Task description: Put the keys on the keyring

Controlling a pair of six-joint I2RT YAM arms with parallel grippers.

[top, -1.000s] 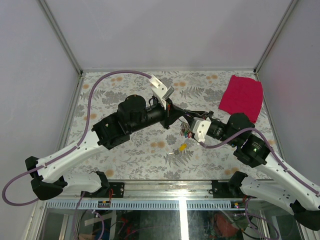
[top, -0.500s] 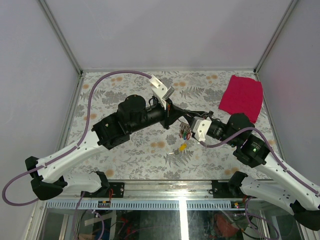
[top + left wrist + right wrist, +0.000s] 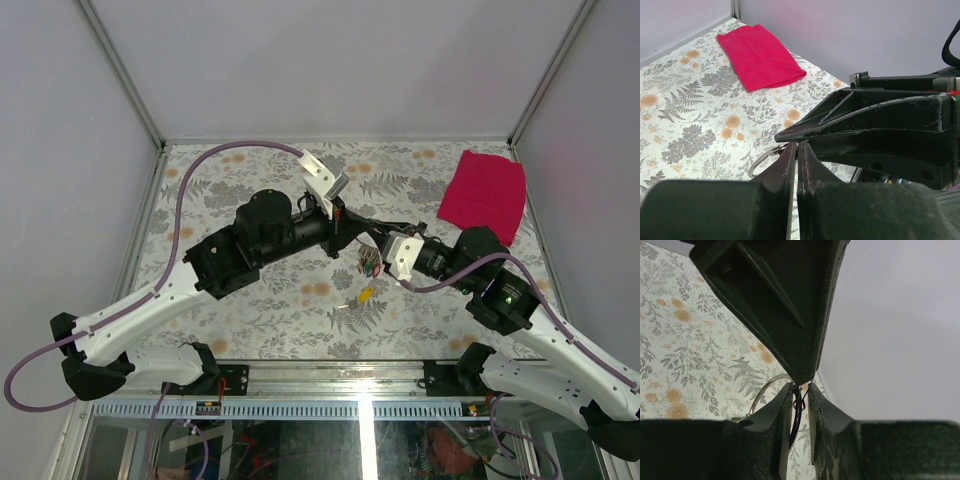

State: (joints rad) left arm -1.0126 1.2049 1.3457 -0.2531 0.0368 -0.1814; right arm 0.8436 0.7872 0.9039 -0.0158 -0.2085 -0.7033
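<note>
Entry: floral table [image 3: 270, 300], two grippers meeting above its middle on the keyring [image 3: 761, 160].
We list by size: the table; a red cloth [image 3: 487, 192] lying flat at the far right corner, well apart from the rest; the left gripper [image 3: 796, 146], reaching in from the left, fingers clenched to a hairline gap with the keyring's wire arc coming out at their tips; the right gripper [image 3: 800, 386], reaching in from the right, fingers slightly open around a thin wire loop, tip to tip with the left; a bunch of coloured-headed keys [image 3: 369, 264] just beside those tips, though we cannot tell whether it hangs from the ring; one yellow-headed key [image 3: 366, 294] alone on the table, nearer than the bunch.
</note>
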